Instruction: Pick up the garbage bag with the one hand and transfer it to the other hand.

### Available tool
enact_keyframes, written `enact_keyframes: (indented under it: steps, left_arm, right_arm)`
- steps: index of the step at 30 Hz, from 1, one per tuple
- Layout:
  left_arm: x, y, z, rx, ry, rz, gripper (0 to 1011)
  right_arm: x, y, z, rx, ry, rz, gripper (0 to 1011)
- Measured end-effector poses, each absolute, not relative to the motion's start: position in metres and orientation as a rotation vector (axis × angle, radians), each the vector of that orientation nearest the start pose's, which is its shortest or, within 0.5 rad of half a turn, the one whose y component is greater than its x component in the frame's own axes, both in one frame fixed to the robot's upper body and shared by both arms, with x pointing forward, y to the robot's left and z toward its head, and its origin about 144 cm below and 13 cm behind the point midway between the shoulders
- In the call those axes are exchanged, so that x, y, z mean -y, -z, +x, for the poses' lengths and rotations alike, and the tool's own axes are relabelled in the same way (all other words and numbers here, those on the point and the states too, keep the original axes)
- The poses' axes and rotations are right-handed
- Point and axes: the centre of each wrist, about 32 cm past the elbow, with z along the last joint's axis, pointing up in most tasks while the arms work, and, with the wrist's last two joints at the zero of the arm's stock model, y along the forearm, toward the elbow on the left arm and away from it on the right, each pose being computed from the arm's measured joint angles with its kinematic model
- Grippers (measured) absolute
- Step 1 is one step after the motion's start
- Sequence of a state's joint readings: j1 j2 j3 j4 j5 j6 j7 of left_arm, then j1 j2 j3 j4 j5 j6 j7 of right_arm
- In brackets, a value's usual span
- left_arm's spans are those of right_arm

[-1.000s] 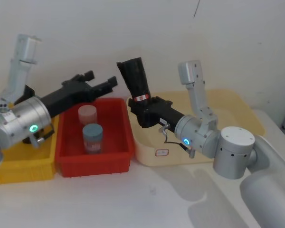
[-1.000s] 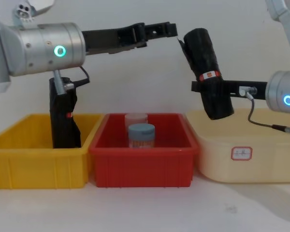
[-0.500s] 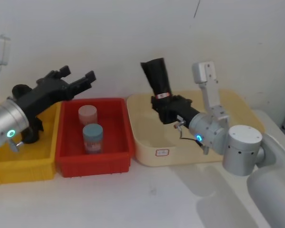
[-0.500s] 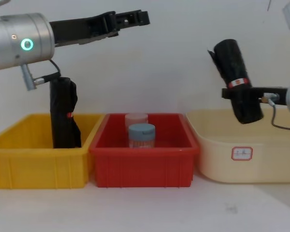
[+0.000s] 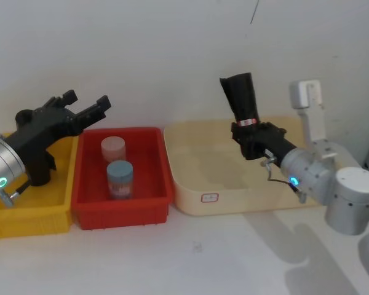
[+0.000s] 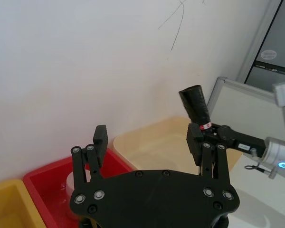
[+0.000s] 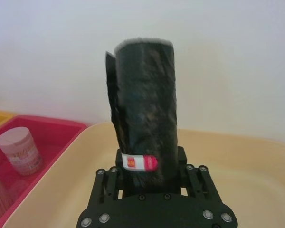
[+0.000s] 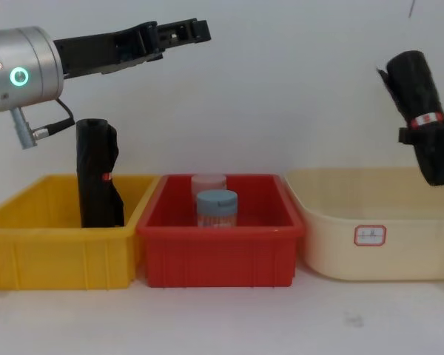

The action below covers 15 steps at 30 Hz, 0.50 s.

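Garbage bag (image 5: 242, 98) shifted right, clamped in right end effector (image 5: 254, 132)

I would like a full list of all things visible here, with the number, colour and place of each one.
garbage bag: 1, black with a red band, held tilted above the cream bin
slim roll: 1, black, standing in the yellow bin
clear jar: 1, pale, in the red bin
blue-lidded jar: 1, in the red bin, in front of the clear jar
yellow bin: 1, on the robot's left
red bin: 1, in the middle
cream bin: 1, on the robot's right
table: 1, white, under the bins
left gripper: 1, black, open, raised over the yellow and red bins
right gripper: 1, black, shut on the garbage bag
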<state>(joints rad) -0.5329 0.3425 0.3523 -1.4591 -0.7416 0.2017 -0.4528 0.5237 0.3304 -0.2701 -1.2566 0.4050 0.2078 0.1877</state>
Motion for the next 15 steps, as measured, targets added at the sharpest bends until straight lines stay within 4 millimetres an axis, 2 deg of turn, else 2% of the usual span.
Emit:
enact_keyframes:
  steps: [3,9,11,12,15]
  left_arm:
    - [-0.233,-1.289,0.573,-0.103,-0.749,-0.254,1001]
    - [-0.233,-1.286,0.572,-0.111,-0.751,-0.257,1001]
    - [-0.233,-1.286,0.572,-0.112,-0.751,-0.257,1001]
    - [-0.233,-1.286,0.572,-0.112,-0.751,-0.257,1001]
    - [-0.233,-1.285,0.572,-0.114,-0.751,-0.258,1001]
  right_arm:
    - [0.286,-1.243,0.583,-0.043,1.245,-0.060,634]
    - [0.296,-1.247,0.573,-0.038,1.242,-0.053,839]
    - [0.297,-1.247,0.572,-0.037,1.242,-0.052,856]
    - [0.299,-1.248,0.569,-0.037,1.242,-0.052,919]
    - [0.301,-1.248,0.567,-0.036,1.242,-0.051,973]
